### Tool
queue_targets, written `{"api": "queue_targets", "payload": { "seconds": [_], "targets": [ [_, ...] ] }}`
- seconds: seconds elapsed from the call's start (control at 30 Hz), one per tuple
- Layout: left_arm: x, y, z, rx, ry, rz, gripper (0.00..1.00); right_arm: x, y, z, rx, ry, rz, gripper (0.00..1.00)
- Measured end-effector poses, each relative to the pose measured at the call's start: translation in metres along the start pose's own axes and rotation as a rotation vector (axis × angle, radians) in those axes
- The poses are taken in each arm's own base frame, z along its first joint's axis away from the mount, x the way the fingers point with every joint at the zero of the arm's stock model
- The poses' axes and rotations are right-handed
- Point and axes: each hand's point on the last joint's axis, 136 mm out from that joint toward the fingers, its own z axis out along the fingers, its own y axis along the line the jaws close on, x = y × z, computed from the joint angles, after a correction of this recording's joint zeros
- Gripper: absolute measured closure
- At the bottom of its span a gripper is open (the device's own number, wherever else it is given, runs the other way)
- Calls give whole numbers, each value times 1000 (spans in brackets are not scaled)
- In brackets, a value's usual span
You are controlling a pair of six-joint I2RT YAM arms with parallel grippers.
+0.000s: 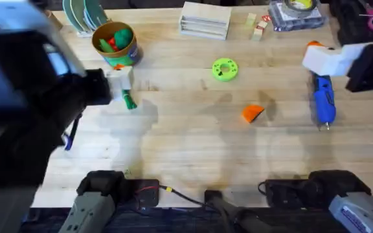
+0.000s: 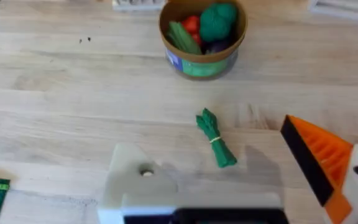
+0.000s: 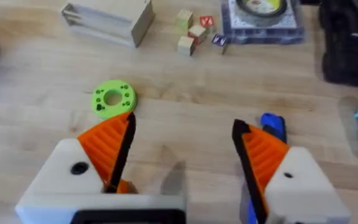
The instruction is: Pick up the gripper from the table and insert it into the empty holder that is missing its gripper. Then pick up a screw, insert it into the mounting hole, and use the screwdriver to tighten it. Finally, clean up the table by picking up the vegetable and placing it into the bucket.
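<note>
I see the table with the bucket far left, already full of toy produce, and the screwdriver lying at the right. My left end effector hangs spread above the vegetable, one white holder bare. My right end effector is spread too, empty, over the screwdriver's end. The gripper lies mid-table: light, stiff, probably slick, so I'd pinch its flat faces. I can't make out any screw, and blur hides much of my left arm.
</note>
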Motion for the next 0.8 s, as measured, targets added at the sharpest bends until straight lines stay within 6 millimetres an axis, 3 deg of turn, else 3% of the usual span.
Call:
{"api": "queue_targets", "payload": {
  "seconds": [0.23,0.57,0.77,0.8],
  "targets": [
    [34,-5,41,-1,216,28,8,13,4,17,-30,85,3,10],
    [75,-17,74,32,430,9,35,13,5,18,-34,86,2,10],
    [85,-22,80,56,476,1,951,13,4,18,-34,86,2,10],
    [85,-23,79,60,475,-1,986,13,4,18,-34,86,2,10]
  ]
}}
